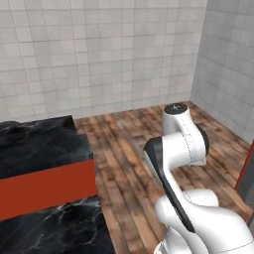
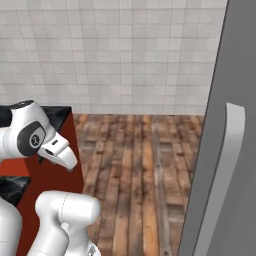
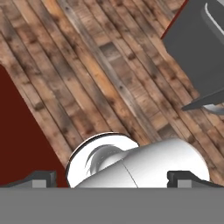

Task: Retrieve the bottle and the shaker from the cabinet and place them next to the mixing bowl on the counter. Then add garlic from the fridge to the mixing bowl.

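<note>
The tall grey fridge [image 2: 220,125] stands open at the right, with a long pale handle [image 2: 226,165] on its door. In the hand view the fridge [image 3: 197,43] is a grey block at the upper right, above wooden floor. The black marble-look counter [image 1: 39,139] lies at the left over red base cabinets [image 1: 44,191]. My gripper [image 3: 113,179] is open: its two dark fingertips [image 3: 43,178] stand wide apart with nothing between them, pointing down at the floor. The bottle, shaker, wall cabinet, mixing bowl and garlic are out of view.
Wooden plank floor [image 1: 134,149] runs between the counter and the fridge up to a grey tiled wall [image 1: 99,54]. The red side of the base cabinet [image 2: 57,185] is close to my arm on the left. A second stretch of black counter [image 1: 54,228] lies nearer.
</note>
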Controlling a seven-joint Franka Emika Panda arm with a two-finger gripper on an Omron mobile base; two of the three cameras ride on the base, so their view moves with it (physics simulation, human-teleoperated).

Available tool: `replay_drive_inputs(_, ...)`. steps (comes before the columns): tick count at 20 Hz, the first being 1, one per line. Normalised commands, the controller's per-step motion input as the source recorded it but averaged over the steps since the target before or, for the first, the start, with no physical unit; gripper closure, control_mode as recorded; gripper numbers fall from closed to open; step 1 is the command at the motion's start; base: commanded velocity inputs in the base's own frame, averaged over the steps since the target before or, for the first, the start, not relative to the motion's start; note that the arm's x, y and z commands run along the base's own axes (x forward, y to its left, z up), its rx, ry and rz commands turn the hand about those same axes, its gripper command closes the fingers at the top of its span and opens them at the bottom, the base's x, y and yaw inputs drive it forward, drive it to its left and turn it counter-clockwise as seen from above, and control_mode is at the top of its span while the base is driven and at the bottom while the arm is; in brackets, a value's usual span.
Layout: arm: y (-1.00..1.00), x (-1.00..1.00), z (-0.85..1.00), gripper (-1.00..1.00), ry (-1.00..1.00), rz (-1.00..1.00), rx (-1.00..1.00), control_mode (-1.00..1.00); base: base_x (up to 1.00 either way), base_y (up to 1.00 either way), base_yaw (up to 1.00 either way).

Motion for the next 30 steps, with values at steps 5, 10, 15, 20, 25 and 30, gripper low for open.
replay_drive_inputs(5,0.00,0.00,0.00,-1.00,0.00,0.00,0.00,1.00,-0.02,1.00,-0.06)
replay_drive_inputs(10,0.00,0.00,0.00,-1.00,0.00,0.00,0.00,1.00,-0.59,1.00,0.00)
replay_drive_inputs(15,0.00,0.00,0.00,-1.00,0.00,0.00,0.00,1.00,-0.95,0.88,0.01)
replay_drive_inputs(20,0.00,0.00,0.00,-1.00,0.00,0.00,0.00,1.00,-1.00,0.07,0.06)
replay_drive_inputs(25,0.00,0.00,0.00,-1.00,0.00,0.00,0.00,1.00,-1.00,-0.01,0.10)
replay_drive_inputs(30,0.00,0.00,0.00,-1.00,0.00,0.00,0.00,1.00,-0.64,-0.01,0.12)
